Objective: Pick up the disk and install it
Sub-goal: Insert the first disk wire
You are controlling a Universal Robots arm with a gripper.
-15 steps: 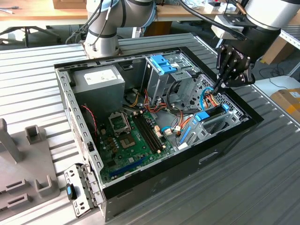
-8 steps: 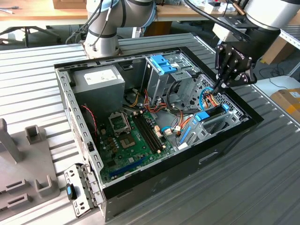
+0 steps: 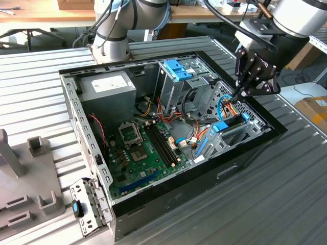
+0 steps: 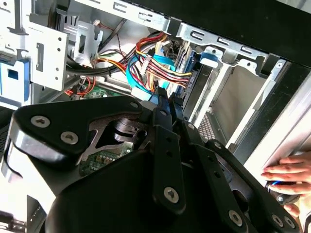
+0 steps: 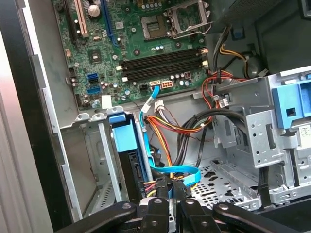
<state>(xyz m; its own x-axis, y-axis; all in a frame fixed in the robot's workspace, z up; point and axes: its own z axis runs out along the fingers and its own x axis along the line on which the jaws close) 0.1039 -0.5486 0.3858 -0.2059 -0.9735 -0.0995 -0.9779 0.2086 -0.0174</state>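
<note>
Fixture blocks (image 3: 36, 173) sit at the exterior view's left on the ribbed table (image 3: 265, 214), with a loose metal bracket (image 3: 87, 206) with a blue tab just beside them, against the corner of the open PC case (image 3: 204, 176). Inside the case, going right: grey power supply (image 3: 110, 87) in the back corner, motherboard (image 3: 145, 148) flat on the floor, then the tall drive cage (image 3: 179, 81) with blue tabs on top.

Right of that, the disk (image 3: 225, 126) stands on edge in the low bay by the case's right wall. In the first wrist view the disk (image 5: 129, 150) sits down between the bay's metal walls, with its light-blue bracket uppermost.

The gripper (image 3: 237, 94) hangs over the case's right side, tip down in the cable bundle just beside the disk. In both wrist views the gripper (image 4: 167, 99) (image 5: 171, 187) is right at the flat blue cable (image 5: 182, 174) and the coloured wires (image 4: 155, 63). Can't tell if it's clamped on anything or released.

In the second wrist view a person's hand (image 4: 291, 174) rests outside the case wall.
</note>
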